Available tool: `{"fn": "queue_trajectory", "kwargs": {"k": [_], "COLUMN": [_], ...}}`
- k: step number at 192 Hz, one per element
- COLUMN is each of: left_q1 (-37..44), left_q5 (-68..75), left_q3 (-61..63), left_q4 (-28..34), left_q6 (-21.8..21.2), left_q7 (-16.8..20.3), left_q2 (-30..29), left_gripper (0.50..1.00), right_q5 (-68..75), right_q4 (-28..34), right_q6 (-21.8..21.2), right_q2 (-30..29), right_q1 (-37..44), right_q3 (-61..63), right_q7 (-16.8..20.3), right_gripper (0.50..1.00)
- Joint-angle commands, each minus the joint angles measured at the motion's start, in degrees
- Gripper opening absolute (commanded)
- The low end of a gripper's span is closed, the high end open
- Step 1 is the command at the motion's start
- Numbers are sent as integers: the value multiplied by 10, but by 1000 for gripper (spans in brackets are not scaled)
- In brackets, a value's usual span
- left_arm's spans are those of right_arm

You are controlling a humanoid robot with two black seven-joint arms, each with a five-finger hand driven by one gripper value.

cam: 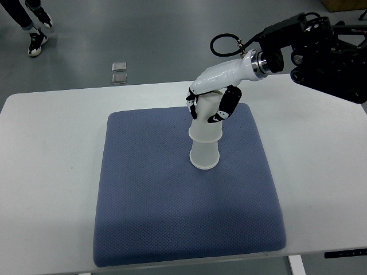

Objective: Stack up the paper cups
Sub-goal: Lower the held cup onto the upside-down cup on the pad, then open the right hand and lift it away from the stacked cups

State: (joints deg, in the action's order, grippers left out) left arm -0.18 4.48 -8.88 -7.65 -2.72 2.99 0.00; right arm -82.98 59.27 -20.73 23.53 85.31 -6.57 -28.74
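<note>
Two translucent white paper cups stand upside down on the blue mat point(149, 195). The lower cup point(204, 154) rests on the mat near its middle. The upper cup point(207, 120) sits over it, nested on top. My right hand point(207, 106) reaches in from the upper right, and its white and black fingers point(228, 105) are curled around the upper cup's top part. The left hand is out of sight.
The mat lies on a white table point(51, 172). Two small silver squares point(120, 72) sit on the grey floor beyond the table's far edge. A person's feet in dark shoes point(35, 35) show at the top left. A cardboard box corner point(344, 4) is at the top right.
</note>
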Motion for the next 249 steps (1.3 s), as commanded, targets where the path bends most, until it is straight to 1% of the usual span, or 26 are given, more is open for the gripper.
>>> {"fn": "queue_trajectory", "kwargs": {"k": [1,31,35,43,44,45,46,47,48,49,50,51,52,53,54,55,56,58,59,63,67,83,90,166,213,249], "left_q1": [0,0,0,0,0,0,0,0,0,0,0,0,0,0,0,0,0,0,0,0,0,0,0,0,0,0], "left_q5": [0,0,0,0,0,0,0,0,0,0,0,0,0,0,0,0,0,0,0,0,0,0,0,0,0,0], "left_q3": [0,0,0,0,0,0,0,0,0,0,0,0,0,0,0,0,0,0,0,0,0,0,0,0,0,0], "left_q4": [0,0,0,0,0,0,0,0,0,0,0,0,0,0,0,0,0,0,0,0,0,0,0,0,0,0], "left_q6": [0,0,0,0,0,0,0,0,0,0,0,0,0,0,0,0,0,0,0,0,0,0,0,0,0,0], "left_q7": [0,0,0,0,0,0,0,0,0,0,0,0,0,0,0,0,0,0,0,0,0,0,0,0,0,0], "left_q2": [0,0,0,0,0,0,0,0,0,0,0,0,0,0,0,0,0,0,0,0,0,0,0,0,0,0], "left_gripper": [1000,1000,1000,1000,1000,1000,1000,1000,1000,1000,1000,1000,1000,1000,1000,1000,1000,1000,1000,1000,1000,1000,1000,1000,1000,1000], "right_q5": [-13,-21,-21,-20,-20,-20,-20,-20,-20,-20,-19,-19,-18,-18,-17,-17,-16,-16,-15,-12,-12,-11,-10,-10,-9,-10], "right_q4": [-2,-5,-5,-5,-5,-5,-5,-5,-5,-5,-5,-5,-5,-5,-5,-5,-5,-5,-5,-5,-5,-5,-5,1,5,5], "right_q6": [16,28,28,28,28,28,28,28,28,28,28,28,27,27,26,26,24,24,24,21,20,18,18,17,-4,-41], "right_q2": [-1,0,0,0,1,1,1,1,0,0,1,1,1,1,1,1,1,1,1,1,1,1,1,7,19,21], "right_q1": [-10,-16,-16,-16,-16,-16,-16,-16,-16,-16,-16,-16,-16,-16,-16,-16,-16,-16,-16,-16,-16,-16,-16,-9,13,25], "right_q3": [-1,-1,0,1,1,1,2,2,2,2,2,2,2,2,3,3,3,3,3,3,3,3,3,4,17,62], "right_q7": [0,0,0,0,0,0,0,0,0,0,0,0,0,0,0,0,0,0,0,0,0,0,0,0,0,0], "right_gripper": [500,500,509,568,590,590,613,613,635,635,658,658,682,682,705,705,725,725,745,774,787,797,821,846,850,852]}}
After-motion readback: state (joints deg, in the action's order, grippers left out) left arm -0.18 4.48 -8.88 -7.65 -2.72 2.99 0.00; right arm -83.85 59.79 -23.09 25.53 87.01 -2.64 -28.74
